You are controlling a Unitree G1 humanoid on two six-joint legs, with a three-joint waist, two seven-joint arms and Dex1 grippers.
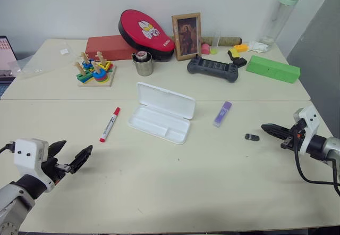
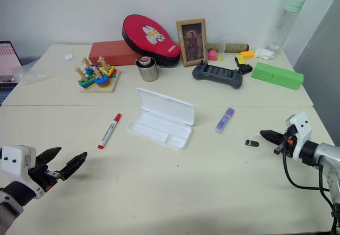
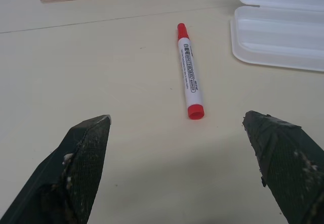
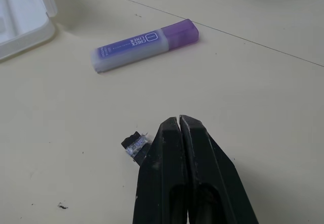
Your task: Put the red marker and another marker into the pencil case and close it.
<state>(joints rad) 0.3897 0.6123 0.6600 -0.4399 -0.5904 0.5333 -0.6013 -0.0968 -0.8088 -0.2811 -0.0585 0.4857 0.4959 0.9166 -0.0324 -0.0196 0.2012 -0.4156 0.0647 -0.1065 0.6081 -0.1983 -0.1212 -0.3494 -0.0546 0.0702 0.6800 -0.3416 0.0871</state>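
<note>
Hiding part of small dark piece (image 4: pixel 132 146): right tool (image 4: pixel 180 122).

"WHITEBOARD MARKER" is printed in dark letters along the white barrel of the red marker (image 3: pixel 190 73). "CHECK LINER" is printed in purple on a white label on the purple marker (image 4: pixel 144 45). Smaller print on both cannot be read.

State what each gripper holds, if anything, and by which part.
Nothing is held. The left gripper is open, short of the red marker; the right gripper is shut on nothing, by a small dark piece.
</note>
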